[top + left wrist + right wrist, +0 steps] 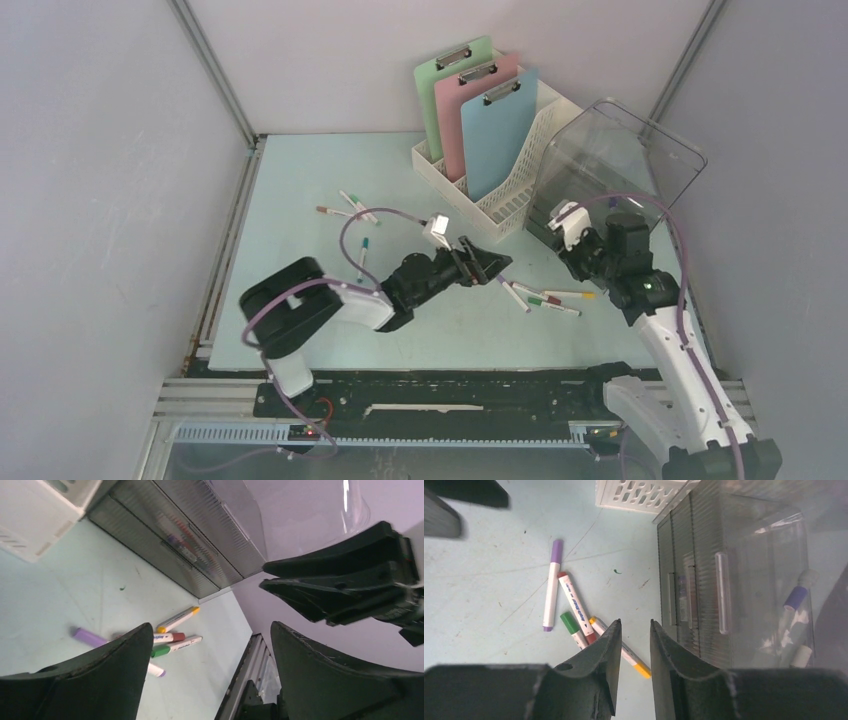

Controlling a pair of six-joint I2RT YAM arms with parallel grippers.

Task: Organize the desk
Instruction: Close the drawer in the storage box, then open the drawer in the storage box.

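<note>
The right pincer (635, 625) — fingers a narrow slit apart, nothing held between them. It hangs over the desk (484, 595), whose pale mint top runs under and around both pincers. Just below its fingertips we log a loose cluster (583, 622) of four: a yellow-capped marker (631, 658), partly behind one finger, then a green-capped marker (570, 622), a red-capped marker (573, 602) and, outermost, a purple-capped marker (551, 587). Close on the other side of the fingers stands a clear drawer unit (724, 580). Through its wall we make out a blue-capped marker (796, 599), the rest in there too blurred to name. Further ahead, the corner of a white slotted rack (639, 495).

The left pincer (211, 630) — jaws spread wide, empty. The same cluster lies on the desk just past one fingertip, the drawer unit beyond that. The right pincer's dark fingers show off to its side, apart from it.

From overhead we note, behind the left pincer's wrist, a few loose markers (357, 207) scattered well apart from the cluster. Farthest out, beyond both pincers, the rack holds three clipboards on end: a green clipboard (428, 95) at the back, a pink clipboard (450, 120), a blue clipboard (498, 140) in front.
</note>
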